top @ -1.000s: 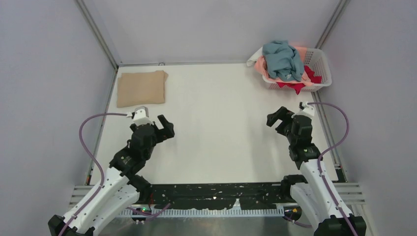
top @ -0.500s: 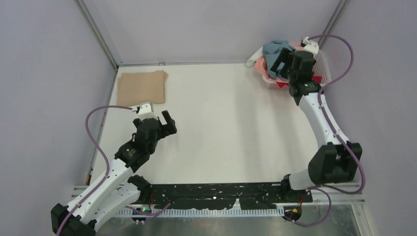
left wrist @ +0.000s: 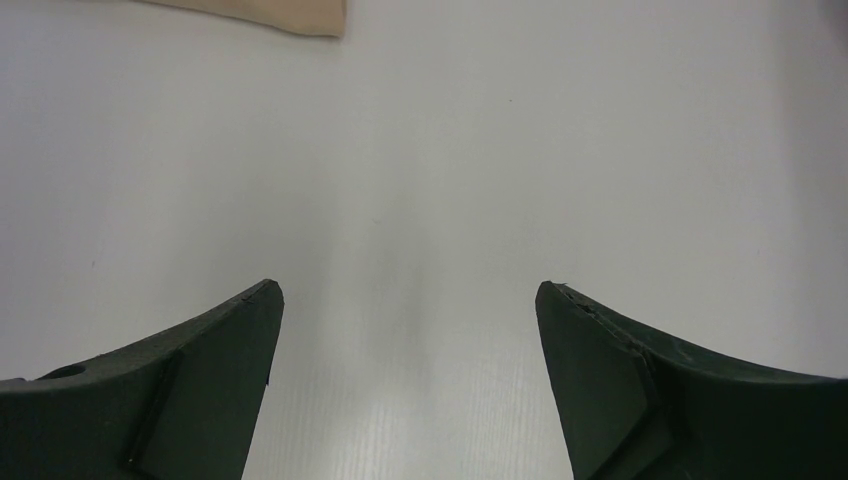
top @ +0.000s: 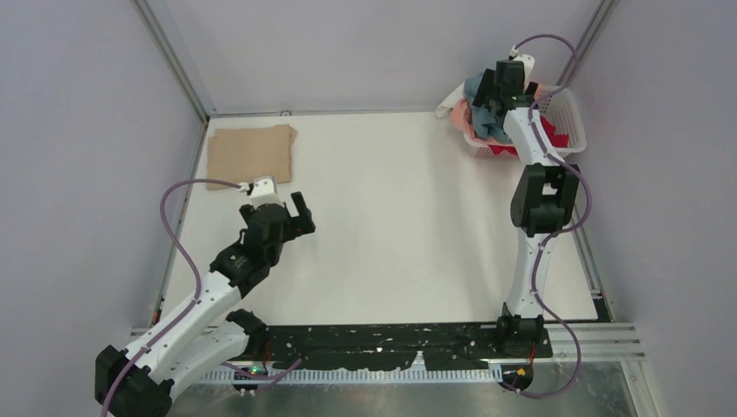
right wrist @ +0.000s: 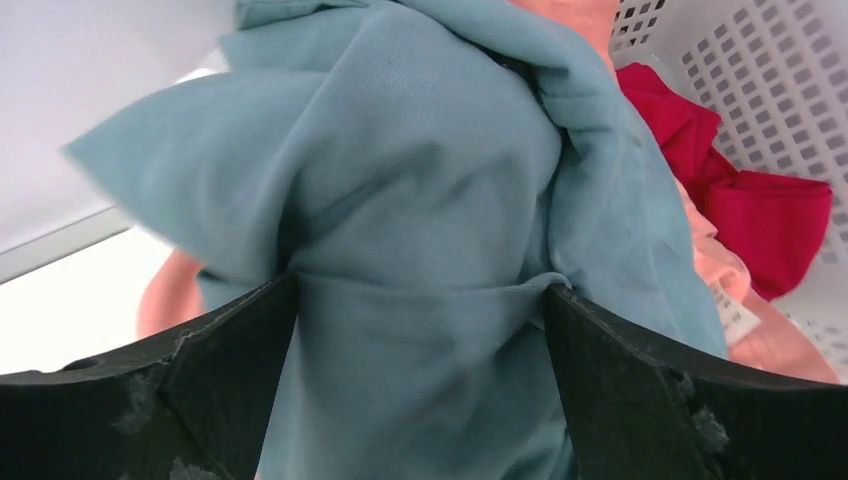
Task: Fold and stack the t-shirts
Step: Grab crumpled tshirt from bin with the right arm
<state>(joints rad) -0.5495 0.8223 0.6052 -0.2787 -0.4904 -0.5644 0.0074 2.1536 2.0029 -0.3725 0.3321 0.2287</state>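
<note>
T-shirts number five as far as I can count, in two places. One tan t-shirt (top: 251, 155) lies folded flat, a neat rectangle, in the far left corner of the white table (top: 391, 234). The other four are heaped in the single white lattice basket (right wrist: 760, 90) at the far right corner. A teal-blue t-shirt (right wrist: 420, 190) is crumpled on top, with a peach-pink one (right wrist: 715, 270) under it. A red one (right wrist: 775, 215) sits lower against the basket wall, and a scrap of white cloth (top: 446, 106) hangs over the left rim.

Two arms are at work. The right arm is stretched out fully to the basket. The right gripper (right wrist: 420, 290) has its two fingers spread wide, one on either side of a bulge of the teal-blue fabric. The cloth sits between them, but the fingers are not pinched on it, and I cannot tell whether they press the fabric.

The left gripper (left wrist: 407, 290) hangs low over bare table on the left side, near the tan shirt but apart from it. Its fingers are spread just as wide and have hold of nothing.
</note>
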